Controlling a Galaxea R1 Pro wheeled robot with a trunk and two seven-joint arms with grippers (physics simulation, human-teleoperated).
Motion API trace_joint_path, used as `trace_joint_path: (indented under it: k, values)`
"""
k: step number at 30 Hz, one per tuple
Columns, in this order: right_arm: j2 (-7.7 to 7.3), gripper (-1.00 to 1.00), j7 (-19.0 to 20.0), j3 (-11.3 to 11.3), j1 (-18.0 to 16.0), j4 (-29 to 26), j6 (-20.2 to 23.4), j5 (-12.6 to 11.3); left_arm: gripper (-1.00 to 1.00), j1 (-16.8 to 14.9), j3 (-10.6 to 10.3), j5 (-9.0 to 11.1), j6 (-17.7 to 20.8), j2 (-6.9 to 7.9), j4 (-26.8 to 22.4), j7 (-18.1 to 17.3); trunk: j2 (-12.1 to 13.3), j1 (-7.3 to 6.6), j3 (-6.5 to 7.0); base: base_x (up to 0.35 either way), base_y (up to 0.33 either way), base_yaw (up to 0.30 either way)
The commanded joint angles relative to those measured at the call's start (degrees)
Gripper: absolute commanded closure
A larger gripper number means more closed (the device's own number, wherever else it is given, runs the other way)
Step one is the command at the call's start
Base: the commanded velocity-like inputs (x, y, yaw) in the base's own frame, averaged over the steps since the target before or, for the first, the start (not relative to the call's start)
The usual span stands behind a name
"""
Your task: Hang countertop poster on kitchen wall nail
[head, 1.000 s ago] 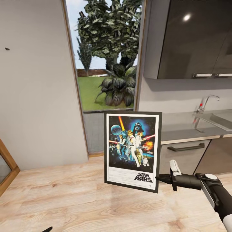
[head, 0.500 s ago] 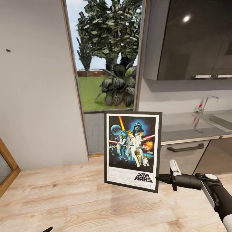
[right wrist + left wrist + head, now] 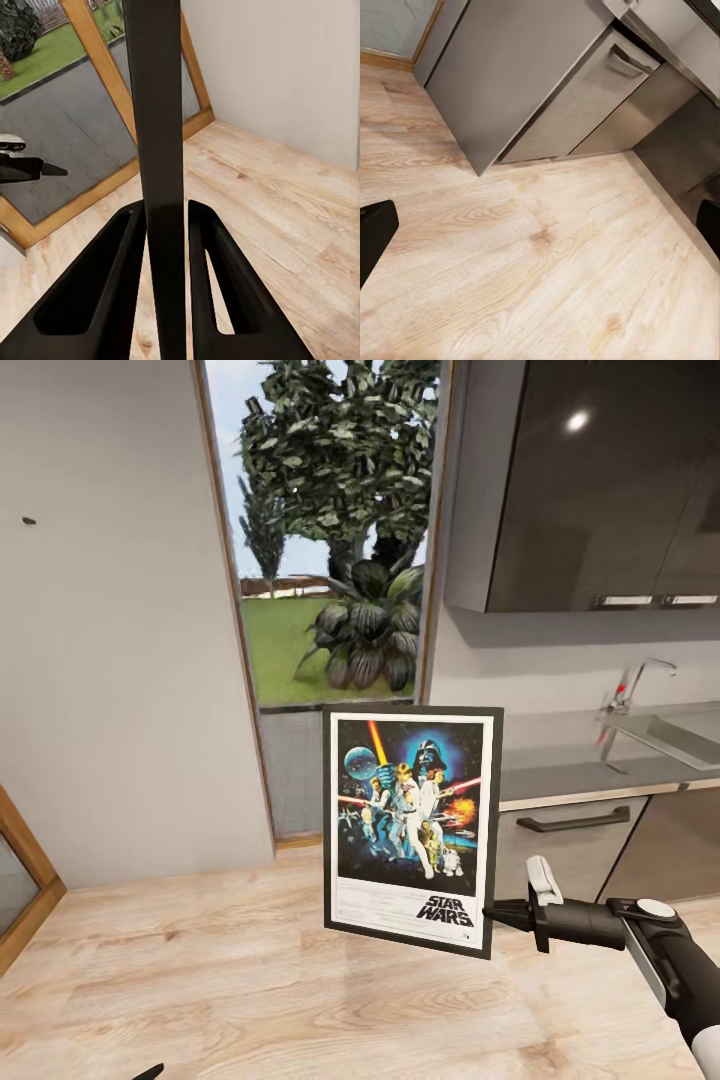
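Right gripper (image 3: 490, 913) was clamped on the poster (image 3: 412, 825) at its lower right corner, holding it upright in the air above the wood floor (image 3: 250, 980), left of the countertop (image 3: 570, 760). Black frame, white border, bright figures on dark blue, logo at the bottom. Left gripper (image 3: 540, 225) was spread wide.

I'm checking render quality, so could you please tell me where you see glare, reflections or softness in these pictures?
Head view: a bright highlight on the glossy upper cabinet. Right wrist view: the poster's dark edge between the right hand's fingers looks soft. Left wrist view: even light, mild blur.
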Motion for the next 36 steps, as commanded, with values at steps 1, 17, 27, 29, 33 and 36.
trace_joint_path:
  k: [1, 17, 27, 29, 33, 36]
  values:
    - [0.00, 1.00, 0.3, 0.0, -0.1, 0.0, 0.8, -0.2, -1.00, -0.1, -0.2, 0.3, -0.4, -0.03, 0.0, -0.1, 0.3, -0.19, 0.06, 0.000, 0.000, 0.000]
    - [0.06, 1.00, 0.4, 0.1, -0.1, 0.0, 0.8, -0.3, -1.00, -0.1, -0.2, 0.3, -0.4, -0.09, 0.0, -0.1, 2.3, -1.29, 0.96, 0.000, 0.000, 0.000]
    - [0.02, 1.00, 0.4, 0.0, -0.1, 0.0, 0.8, -0.2, -1.00, -0.1, -0.2, 0.3, -0.4, -0.17, 0.0, -0.1, 2.3, -1.29, 0.96, 0.000, 0.000, 0.000]
    - [0.02, 1.00, 0.4, 0.0, -0.1, 0.0, 0.8, -0.2, -1.00, -0.1, -0.2, 0.3, -0.4, -0.18, 0.0, -0.1, 2.3, -1.29, 0.96, 0.000, 0.018, 0.000]
    - [0.01, 1.00, 0.4, 0.0, -0.1, 0.0, 0.8, -0.2, -1.00, -0.1, -0.2, 0.3, -0.4, -0.18, 0.0, -0.1, 2.3, -1.29, 0.96, 0.000, 0.145, 0.000]
    - [0.07, 1.00, 0.3, 0.0, -0.1, 0.0, 0.8, -0.2, -1.00, -0.1, -0.2, 0.3, -0.4, -0.18, 0.0, -0.1, 2.3, -1.29, 0.96, 0.000, 0.256, 0.000]
